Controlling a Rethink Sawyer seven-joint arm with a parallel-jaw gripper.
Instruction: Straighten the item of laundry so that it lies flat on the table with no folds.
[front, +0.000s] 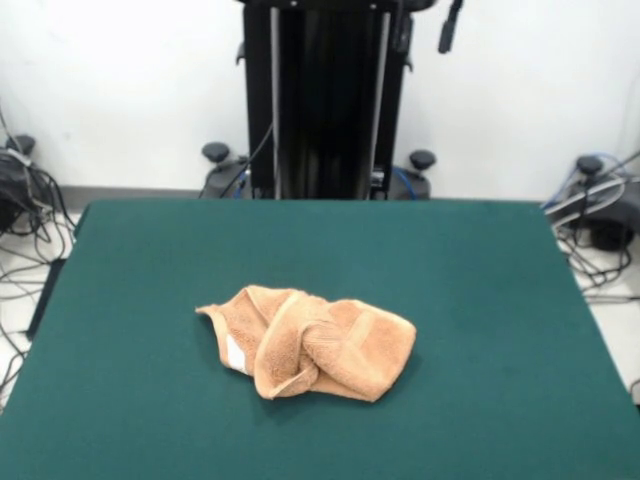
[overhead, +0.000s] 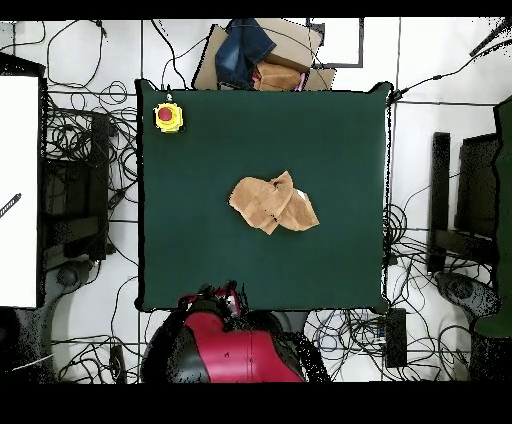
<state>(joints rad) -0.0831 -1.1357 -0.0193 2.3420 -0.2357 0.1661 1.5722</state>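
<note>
A: Where is the towel (front: 310, 345) now?

B: It lies crumpled near the middle of the green table (front: 480, 260), folded over itself, the white label (front: 236, 354) at one side.

A: And the gripper?

B: I see only the red arm (overhead: 235, 350) at the table's edge, so I cannot tell its state.

A: The risk?

B: I think pinching two layers together would only drag the bundle, not open it.

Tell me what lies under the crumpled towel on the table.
The towel rests directly on the green table, folded over itself, white label showing. Nothing else shows beneath; its lower layers and the felt they cover are hidden.
</note>
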